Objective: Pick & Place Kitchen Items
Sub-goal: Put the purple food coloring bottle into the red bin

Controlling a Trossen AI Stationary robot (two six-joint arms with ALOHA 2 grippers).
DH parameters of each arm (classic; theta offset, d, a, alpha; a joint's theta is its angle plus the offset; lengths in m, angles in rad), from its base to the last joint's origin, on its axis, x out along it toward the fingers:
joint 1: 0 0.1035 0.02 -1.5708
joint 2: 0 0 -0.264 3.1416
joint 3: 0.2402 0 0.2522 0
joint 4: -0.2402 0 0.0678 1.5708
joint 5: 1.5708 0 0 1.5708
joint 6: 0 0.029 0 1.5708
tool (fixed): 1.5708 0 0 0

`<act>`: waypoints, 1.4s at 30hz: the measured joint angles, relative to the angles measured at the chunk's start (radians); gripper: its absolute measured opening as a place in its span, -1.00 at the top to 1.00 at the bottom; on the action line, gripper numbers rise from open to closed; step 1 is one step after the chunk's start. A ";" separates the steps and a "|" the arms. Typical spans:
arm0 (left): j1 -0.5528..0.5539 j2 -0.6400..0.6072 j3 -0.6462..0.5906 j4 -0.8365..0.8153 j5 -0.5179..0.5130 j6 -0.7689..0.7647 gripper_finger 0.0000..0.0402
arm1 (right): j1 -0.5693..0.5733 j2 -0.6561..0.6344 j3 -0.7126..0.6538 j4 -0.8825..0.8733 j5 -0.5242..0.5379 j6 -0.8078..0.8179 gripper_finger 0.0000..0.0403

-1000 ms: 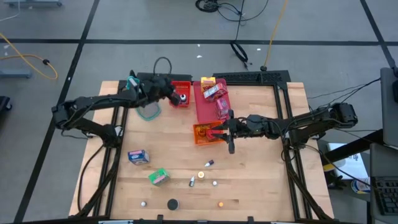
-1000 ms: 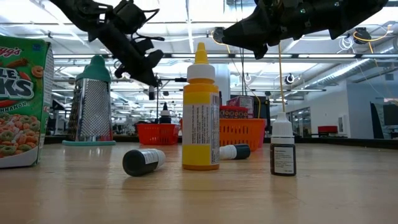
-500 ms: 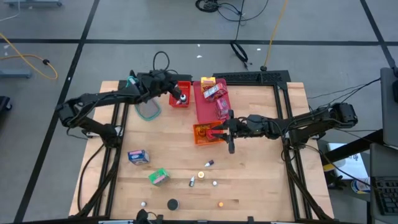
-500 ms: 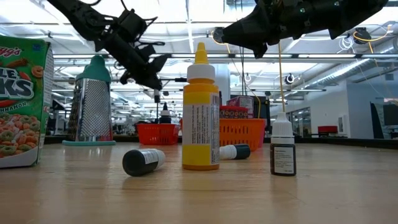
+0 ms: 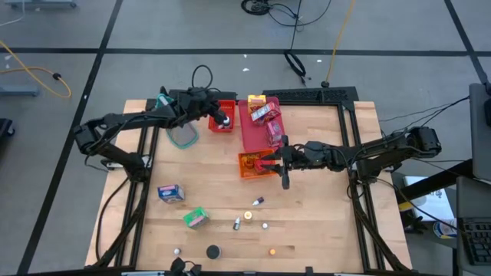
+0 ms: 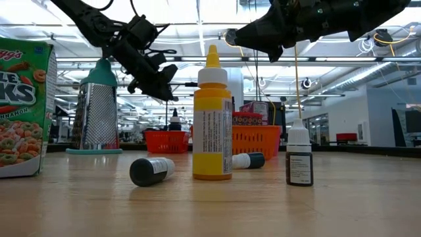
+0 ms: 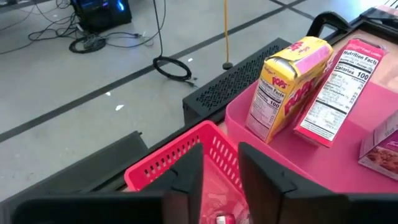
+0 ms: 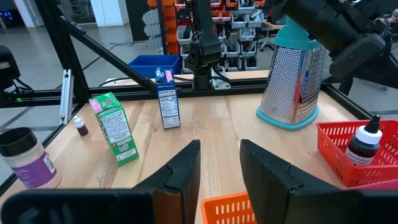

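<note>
Kitchen items lie scattered: a dark bottle [image 8: 364, 144] stands in the red basket [image 5: 223, 116] at the far left, right under the left gripper [image 5: 223, 119], whose fingers stand slightly apart, holding nothing. Boxes [image 7: 287, 86] sit on the pink tray [image 5: 253, 130] just right of it. Right gripper [image 5: 281, 162] hovers beside the orange basket [image 5: 252, 164], fingers parted and empty. Small bottles [image 6: 299, 160] dot the near edge.

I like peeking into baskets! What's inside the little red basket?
A small dark bottle with a white cap stands inside the red basket. The left gripper hangs over the basket and covers part of its floor.
</note>
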 joint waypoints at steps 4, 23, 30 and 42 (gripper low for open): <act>-0.007 0.000 0.000 -0.004 0.072 -0.002 0.39 | 0.000 0.000 0.000 0.000 0.000 0.000 0.48; -0.330 0.000 0.000 0.001 0.477 0.118 0.36 | 0.064 0.000 0.000 -0.102 -0.006 0.026 0.48; -0.451 0.000 0.000 0.004 0.384 0.124 0.36 | 0.123 0.065 0.001 -0.169 -0.085 0.009 0.48; -0.544 -0.001 0.000 0.017 0.285 0.117 0.36 | 0.197 0.258 0.001 -0.149 -0.080 -0.028 0.48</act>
